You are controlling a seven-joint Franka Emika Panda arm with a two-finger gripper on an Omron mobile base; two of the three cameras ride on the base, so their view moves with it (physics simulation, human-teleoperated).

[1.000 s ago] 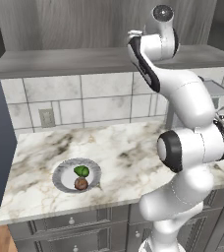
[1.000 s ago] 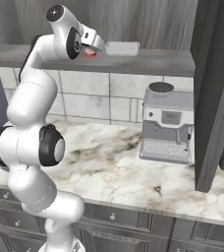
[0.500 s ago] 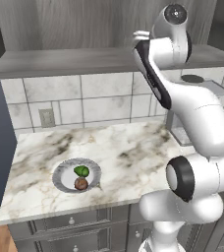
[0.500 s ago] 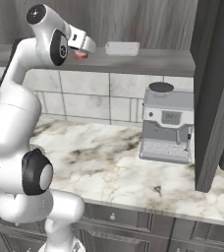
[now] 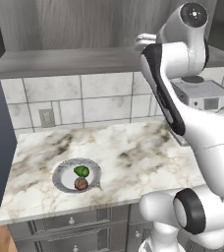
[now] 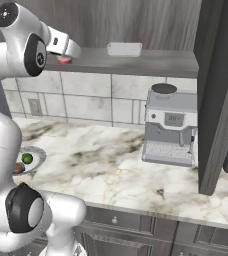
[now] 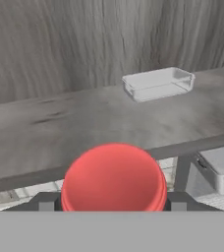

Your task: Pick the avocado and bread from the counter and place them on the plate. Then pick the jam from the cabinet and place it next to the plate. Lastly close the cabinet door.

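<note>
The red jam (image 7: 113, 179) sits between my fingertips (image 7: 46, 203), and my gripper (image 6: 66, 57) is shut on it. In the right base view the jam (image 6: 65, 60) hangs at the front edge of the cabinet (image 6: 136, 62) shelf, left of the white tray. Below on the counter (image 5: 133, 152), the plate (image 5: 65, 170) carries the green avocado (image 5: 81, 171) and the brown bread (image 5: 80, 183). From the right side the plate (image 6: 37, 154), avocado (image 6: 27, 158) and bread (image 6: 19, 168) peek out behind my arm. The cabinet door (image 6: 221, 90) stands open, edge-on at the right.
A white rectangular tray (image 6: 124, 48) rests on the cabinet shelf, also seen ahead of the hand (image 7: 158, 82). A silver coffee machine (image 6: 168, 125) stands on the counter at the right. A wall socket (image 5: 47, 117) sits in the tiled backsplash.
My gripper has drawn back from the shelf with the jam in it, moving left in the right base view. Plate, avocado and bread have not moved.
</note>
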